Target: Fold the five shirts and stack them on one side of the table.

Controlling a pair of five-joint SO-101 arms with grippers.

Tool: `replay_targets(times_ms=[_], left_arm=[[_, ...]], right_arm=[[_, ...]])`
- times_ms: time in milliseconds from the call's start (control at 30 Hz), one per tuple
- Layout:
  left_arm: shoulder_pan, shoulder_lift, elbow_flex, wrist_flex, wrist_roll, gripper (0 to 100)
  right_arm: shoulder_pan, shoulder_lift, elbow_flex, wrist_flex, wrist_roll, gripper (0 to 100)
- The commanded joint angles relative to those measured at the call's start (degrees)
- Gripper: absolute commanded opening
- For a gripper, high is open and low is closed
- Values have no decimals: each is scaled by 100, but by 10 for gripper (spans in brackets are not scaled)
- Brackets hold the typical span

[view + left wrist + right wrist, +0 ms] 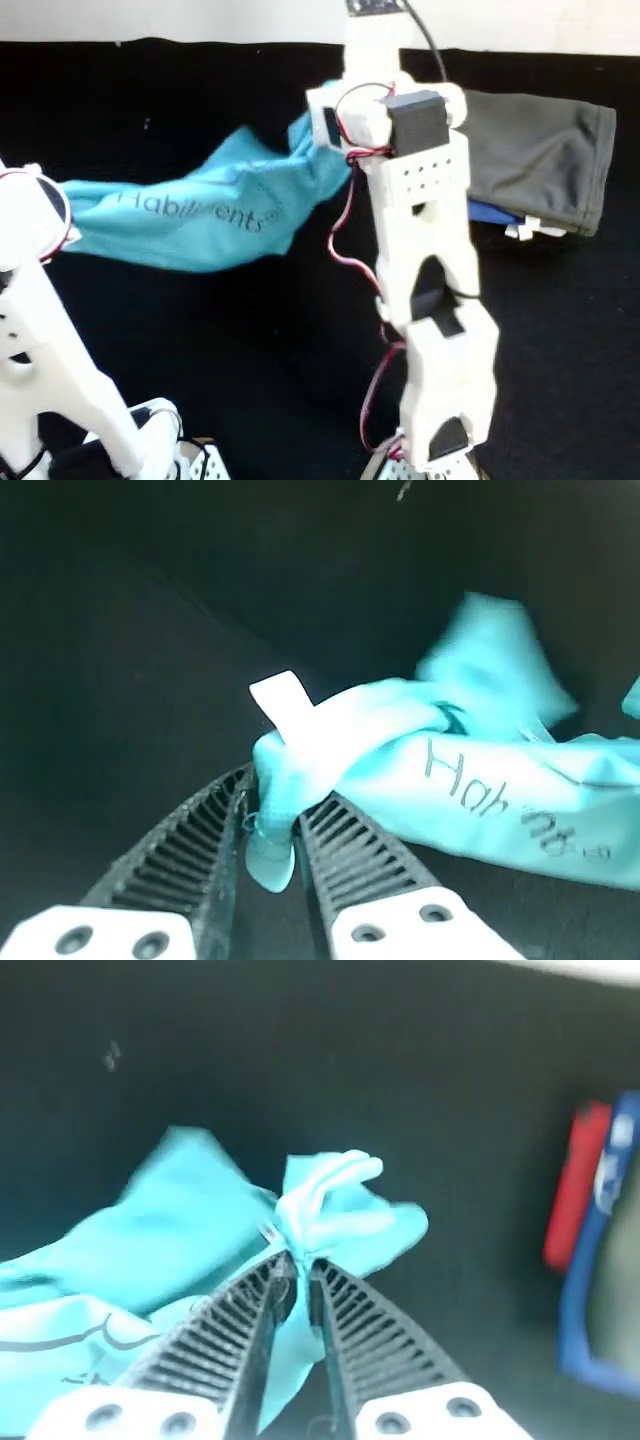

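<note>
Folding is at the spreading-out step, I judge: above the black table [200,330], toward its far side, the teal shirt [210,215] hangs stretched between both arms, lifted off the surface. A grey folded shirt [540,150] lies at the far right edge, on top of the blue and red shirts already stacked. The next move calls for lowering the teal shirt flat while keeping it taut. The left hand [272,805] is pressed together on one bunched corner, and the right hand [295,1270] pinches another bunch.
</note>
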Motion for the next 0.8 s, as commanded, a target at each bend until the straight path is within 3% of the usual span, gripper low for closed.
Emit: replay_targets(times_ms=[0, 233, 500, 700, 767], left_arm=[[92, -110, 620, -18, 26, 8], [84, -110, 2589, -299, 18, 8], [84, -110, 3749, -404, 18, 8], [84, -110, 4163, -404, 9, 8], [75, -110, 4154, -404, 9, 8]], right_arm=[[84, -743, 1851, -84, -185, 6], [110, -1780, 4998, -1007, -158, 6], [338, -3653, 8840, -2677, 132, 6], [295, -4523, 9763, -2888, 756, 19], [233, -4743, 9736, -2888, 958, 83]])
